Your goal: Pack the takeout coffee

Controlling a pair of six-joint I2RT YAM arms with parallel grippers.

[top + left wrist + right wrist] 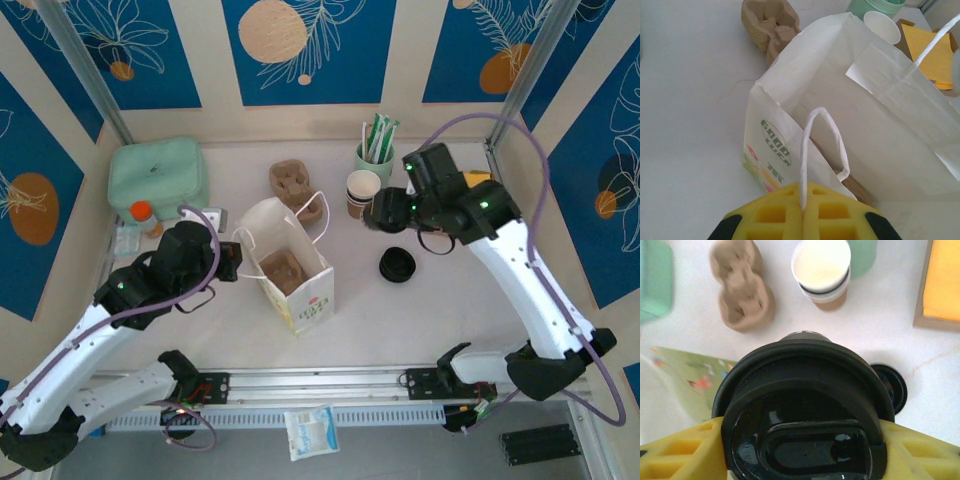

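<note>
ok so the right gripper (800,440) has its yellow pads clamped on both sides of the takeout coffee (800,400). From the wrist cam you mostly get the black lid, and the cup under it is hidden. In the overhead view the coffee sits to the right of the paper bag (300,285), just beside the stack of lidless cups (362,192)

The loose black lid is on the desk (430,315) just on the near side of it. The bag's far handle (318,205) arches up between the coffee and the bag mouth, so that's the bit in the way

The left gripper (802,212) is pinched tight on the near handle (822,145), with the white twisted paper running right between the pads. The bag stands upright with its mouth open, and a brown cardboard carrier (285,272) is down inside it

Further out:
- a second carrier (293,183) on the desk behind the bag
- a mint cup of stirrers (375,155) behind the cup stack
- a mint green box (158,175) in the far left corner
- a small bottle with an orange cap (143,215) in front of that box
- something flat and orange-yellow (942,280) off to the right, can't tell what it is
</note>
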